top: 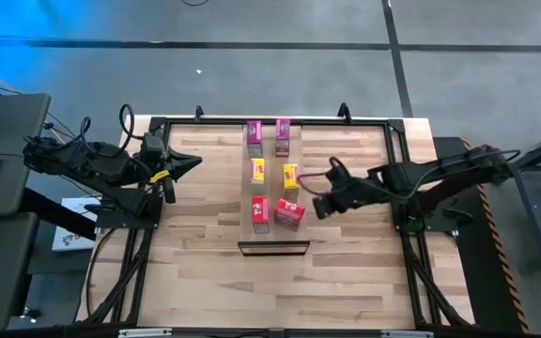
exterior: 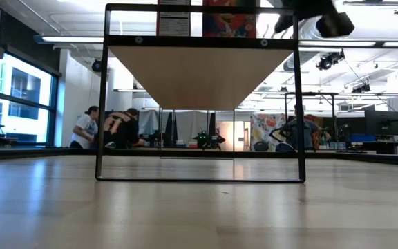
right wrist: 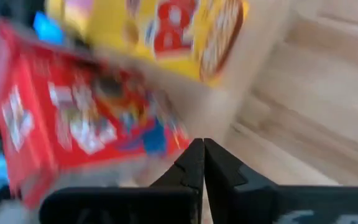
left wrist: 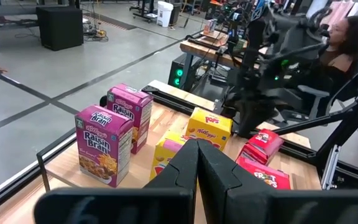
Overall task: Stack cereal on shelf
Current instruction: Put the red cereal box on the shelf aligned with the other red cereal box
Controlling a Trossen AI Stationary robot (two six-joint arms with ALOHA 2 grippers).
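Observation:
Six small cereal boxes stand in two rows on the pale shelf plank (top: 272, 192), whose dark frame (exterior: 199, 104) is at the near end. The two magenta boxes (top: 255, 137) (top: 283, 136) are farthest, the two yellow (top: 258, 171) (top: 290, 176) are in the middle, and the two red-pink are nearest. The left red-pink box (top: 259, 213) is upright. The right one (top: 289, 215) sits askew and tilted. My right gripper (top: 318, 208), shut, is just right of that tilted box (right wrist: 73, 124). My left gripper (top: 195, 161), shut, waits left of the shelf. My right gripper (right wrist: 201, 149) comes slanting steeply down from the table's right, its shut fingertips beside the lower edge (right wrist: 166, 146) of the tilted red-pink box. Whether they touch it I cannot tell.
The shelf plank is raised above the butcher-block table (top: 195, 282) on its frame. A dark rail (top: 270, 119) runs along the table's far edge. Bare tabletop lies in front of the shelf and on both sides. People sit in the room beyond the table (exterior: 109, 128).

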